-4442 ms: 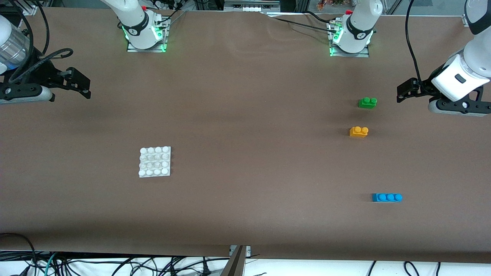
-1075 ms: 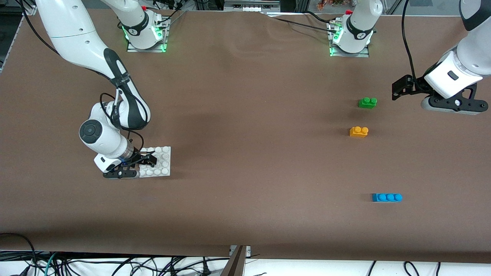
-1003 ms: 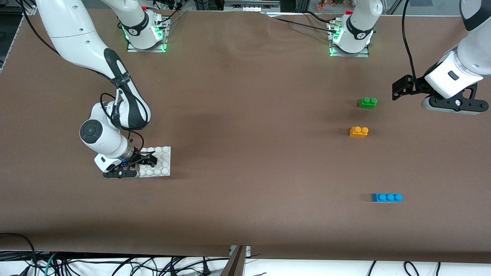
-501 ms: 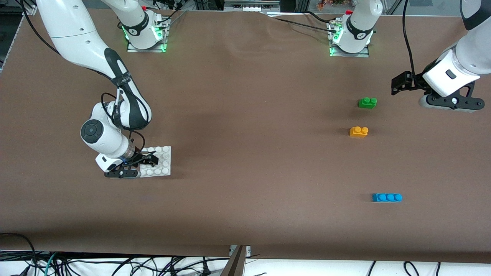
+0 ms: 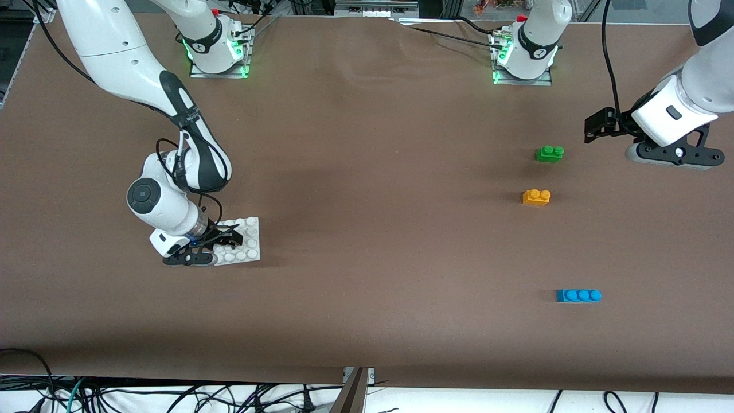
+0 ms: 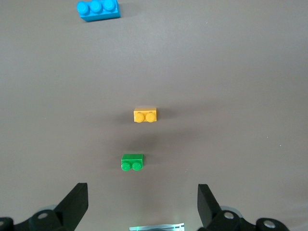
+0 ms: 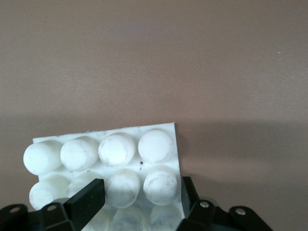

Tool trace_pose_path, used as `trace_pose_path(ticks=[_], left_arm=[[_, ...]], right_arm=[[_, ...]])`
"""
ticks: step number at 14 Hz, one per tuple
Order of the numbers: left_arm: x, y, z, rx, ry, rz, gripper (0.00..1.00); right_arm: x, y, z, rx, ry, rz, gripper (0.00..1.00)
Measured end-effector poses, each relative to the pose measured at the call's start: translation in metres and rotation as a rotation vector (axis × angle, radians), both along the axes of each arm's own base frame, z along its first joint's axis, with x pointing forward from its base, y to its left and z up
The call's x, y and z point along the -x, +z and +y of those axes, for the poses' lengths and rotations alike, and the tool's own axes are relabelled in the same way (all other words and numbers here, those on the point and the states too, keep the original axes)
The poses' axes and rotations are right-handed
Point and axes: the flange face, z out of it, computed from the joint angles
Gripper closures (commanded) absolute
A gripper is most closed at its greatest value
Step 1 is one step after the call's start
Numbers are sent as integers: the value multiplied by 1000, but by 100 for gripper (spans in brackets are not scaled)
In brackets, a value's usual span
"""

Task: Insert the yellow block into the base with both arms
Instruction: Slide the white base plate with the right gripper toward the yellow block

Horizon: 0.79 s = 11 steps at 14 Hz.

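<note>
The yellow block [image 5: 537,197] lies on the brown table toward the left arm's end; it also shows in the left wrist view [image 6: 145,115]. The white studded base [image 5: 248,238] lies toward the right arm's end, slightly turned. My right gripper [image 5: 221,240] is shut on the base [image 7: 110,147], with one finger at the plate's edge and the other among the studs [image 7: 137,192]. My left gripper [image 5: 599,125] is open and empty in the air, above the table beside the green brick [image 5: 549,153]. Its own view shows it wide open [image 6: 142,207].
The green two-stud brick [image 6: 132,162] lies just farther from the front camera than the yellow block. A blue three-stud brick [image 5: 578,295] lies nearer to that camera [image 6: 98,8]. The arm bases [image 5: 217,51] stand along the table's back edge.
My right gripper came down onto the base and closed on it; in the last half second it shifted slightly toward the left arm's end and the plate turned with it. My left gripper barely moved.
</note>
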Motion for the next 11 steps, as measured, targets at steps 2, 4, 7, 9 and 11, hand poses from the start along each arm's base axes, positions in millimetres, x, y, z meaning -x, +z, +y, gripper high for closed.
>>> trace_pose_path(ticks=[2, 4, 7, 9, 11], left_arm=[[-9, -2, 1, 4, 2, -2, 0], [-22, -1, 3, 10, 6, -13, 0], [-32, 0, 8, 15, 13, -23, 0], [-33, 1, 8, 15, 14, -25, 0], [-33, 1, 8, 15, 15, -25, 0]], right_arm=[[1, 0, 5, -3, -11, -2, 27], [3, 0, 17, -9, -34, 0, 27], [9, 0, 42, -16, -53, 1, 27], [12, 0, 57, -22, -81, 3, 27], [18, 0, 76, -28, -105, 6, 27]])
